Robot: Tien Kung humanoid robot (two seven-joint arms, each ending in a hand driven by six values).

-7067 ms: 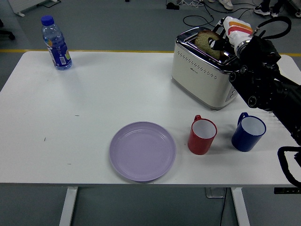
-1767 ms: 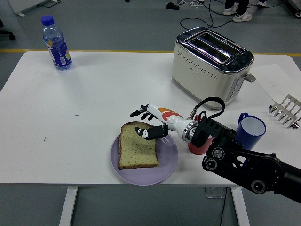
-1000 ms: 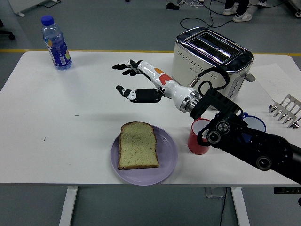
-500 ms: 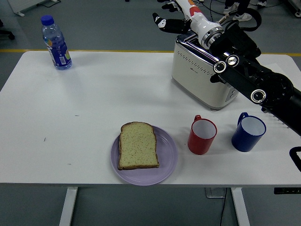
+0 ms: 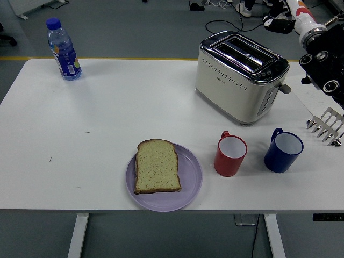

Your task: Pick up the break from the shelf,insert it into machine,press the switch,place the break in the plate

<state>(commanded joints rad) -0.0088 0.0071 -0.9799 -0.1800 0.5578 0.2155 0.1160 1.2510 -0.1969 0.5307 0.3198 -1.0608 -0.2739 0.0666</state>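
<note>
White counter over a grey floor with cables at the far side. Toaster stands far right, both slots empty. Right arm enters at the upper right corner, raised beyond the counter's far edge; right hand is mostly cut off by the frame, so cannot tell whether it is open or closed. Purple plate sits at the near edge, centre. Bread slice lies flat on the plate, on its left half. Water bottle upright, far left corner. Blue mug and red mug stand right of the plate, apart. Metal rack at right edge.
</note>
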